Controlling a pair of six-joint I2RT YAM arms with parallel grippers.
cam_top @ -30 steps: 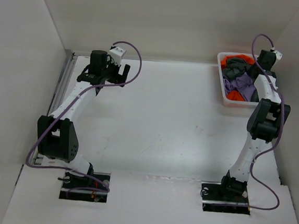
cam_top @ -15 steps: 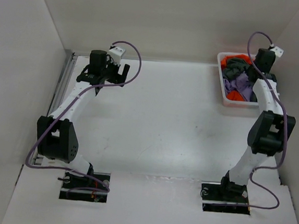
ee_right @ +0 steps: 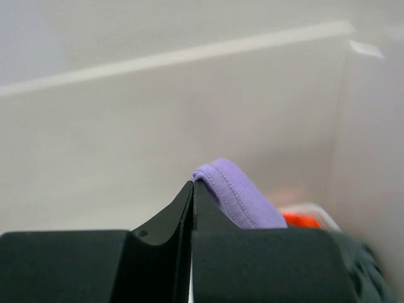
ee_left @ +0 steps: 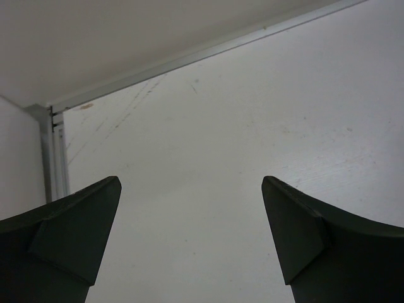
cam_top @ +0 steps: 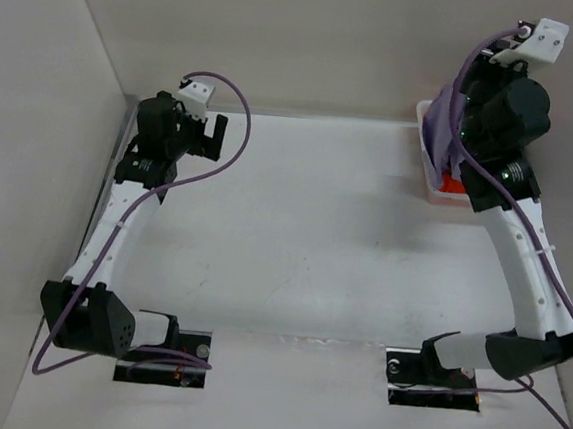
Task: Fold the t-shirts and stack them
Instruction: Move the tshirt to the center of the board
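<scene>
Purple shirt (cam_top: 441, 123) has come up out of the upper-right basket (cam_top: 435, 195), my right gripper (ee_right: 192, 187) clamped on it, left gripper (ee_left: 191, 189) wide and empty; spreading comes next.

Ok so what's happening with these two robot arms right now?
The right arm has its jaws shut on the lavender t-shirt, holding it up above the white basket at the far right corner of the table. The orange t-shirt and the dark grey t-shirt lie in the basket. The left arm holds nothing: its jaws are open over the table's far left. Nothing is folded yet.
</scene>
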